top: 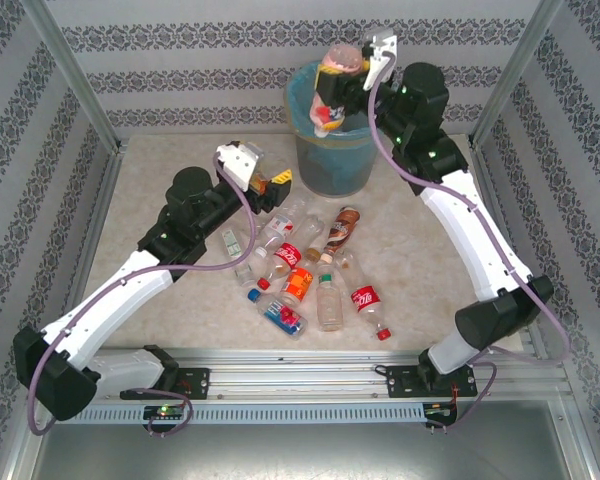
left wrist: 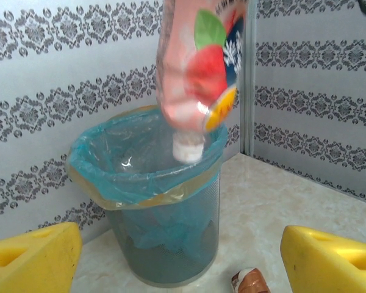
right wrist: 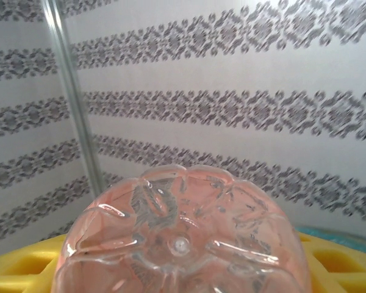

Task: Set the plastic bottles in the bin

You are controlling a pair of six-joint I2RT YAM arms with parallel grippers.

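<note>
Plastic bottles, top view: roughly ten (top: 298, 285) lie in a loose heap on the table (top: 400, 255) between the arms; they overlap, so the exact count is unsure.
Pink bottle: one (top: 338, 62), cap-down over the bin (top: 330, 165).
Bin: one, blue-lined, at the far side.
Right gripper: one (top: 338, 98), clamped on the pink bottle.
Left gripper: one (top: 270, 185), fingers spread and empty, beside the heap's far end.
Left wrist view: two yellow fingers (left wrist: 30, 262) wide apart; one bin (left wrist: 134, 256); pink bottle (left wrist: 195, 79) with its white cap at the bin's mouth; one brown-labelled bottle (left wrist: 249, 282) on the table.
Right wrist view: one pink bottle base (right wrist: 180, 238) between two yellow fingers (right wrist: 24, 262).
</note>
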